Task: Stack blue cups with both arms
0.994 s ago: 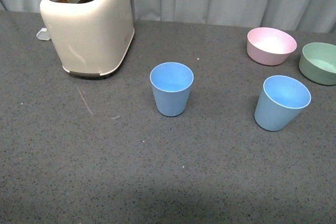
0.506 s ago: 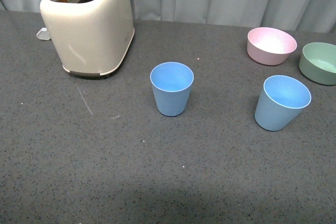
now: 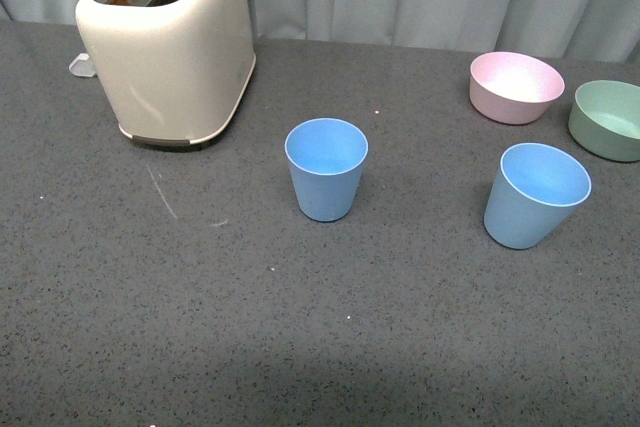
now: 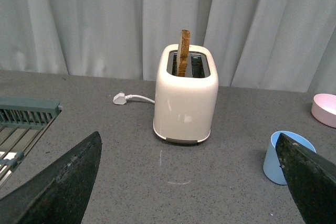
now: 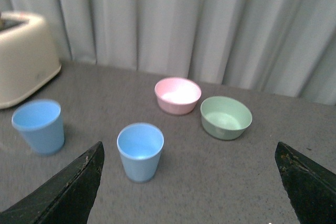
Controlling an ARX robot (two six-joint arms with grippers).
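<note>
Two light blue cups stand upright and apart on the dark grey table. One cup is at the middle, the other cup is to the right. Neither arm shows in the front view. In the left wrist view my left gripper is open and empty, back from the table, and one blue cup is partly hidden behind a finger. In the right wrist view my right gripper is open and empty, with the nearer cup and the farther cup ahead of it.
A cream toaster with a slice of toast stands at the back left. A pink bowl and a pale green bowl sit at the back right. A dish rack and a white plug show in the left wrist view.
</note>
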